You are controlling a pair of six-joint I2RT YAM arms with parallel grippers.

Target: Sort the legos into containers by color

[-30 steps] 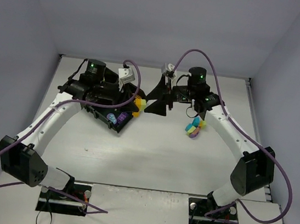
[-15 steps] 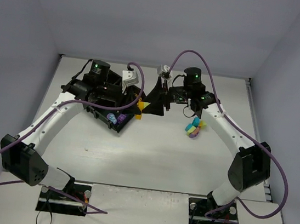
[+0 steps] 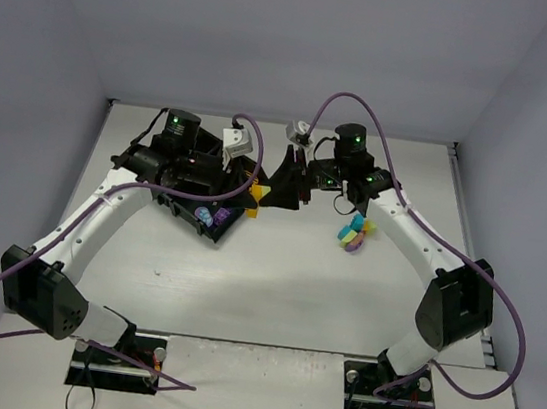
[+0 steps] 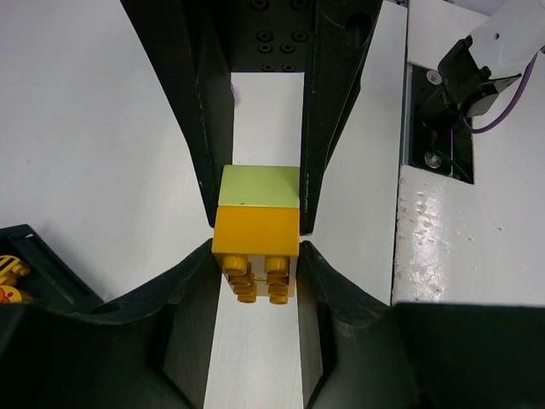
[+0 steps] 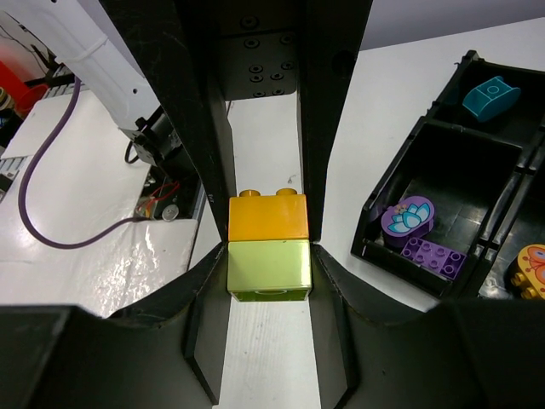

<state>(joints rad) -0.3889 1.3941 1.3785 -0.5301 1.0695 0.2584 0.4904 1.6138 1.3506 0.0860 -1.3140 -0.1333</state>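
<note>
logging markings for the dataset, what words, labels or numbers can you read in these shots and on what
No readable text, label or number in any view.
orange brick: plain, no lettering.
lime green brick: plain, no lettering.
purple flower piece in the tray: printed picture only, no words.

The left arm (image 3: 100, 217) and the right arm (image 3: 410, 238) are reaching forward and angling inward, with the wrists facing each other tip to tip. The left gripper (image 4: 255, 254) is clamping the orange brick (image 4: 255, 230). The right gripper (image 5: 269, 260) is clamping the lime brick (image 5: 268, 273), which is joined to the orange one.
</note>
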